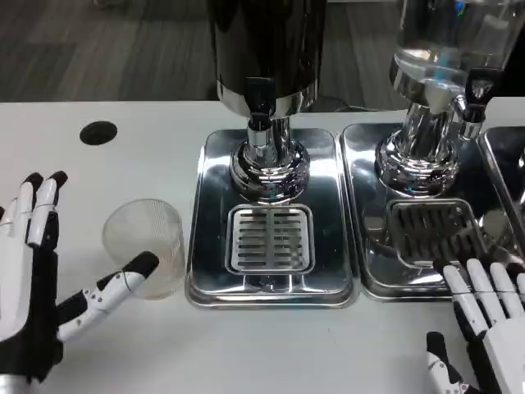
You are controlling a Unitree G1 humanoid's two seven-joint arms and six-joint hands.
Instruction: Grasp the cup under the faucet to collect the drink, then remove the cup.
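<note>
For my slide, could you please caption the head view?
Left hand open beside the clear cup, left of the dark dispenser's drip tray; right hand waiting.

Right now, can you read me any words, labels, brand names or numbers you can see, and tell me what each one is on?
There is no readable text.
Clear plastic cup: ribbed wall, no print.
Dark dispenser and its faucet: no label.
Clear dispenser: no label.
Steel drip trays: only reflections.
Left hand and right hand: no markings.
</note>
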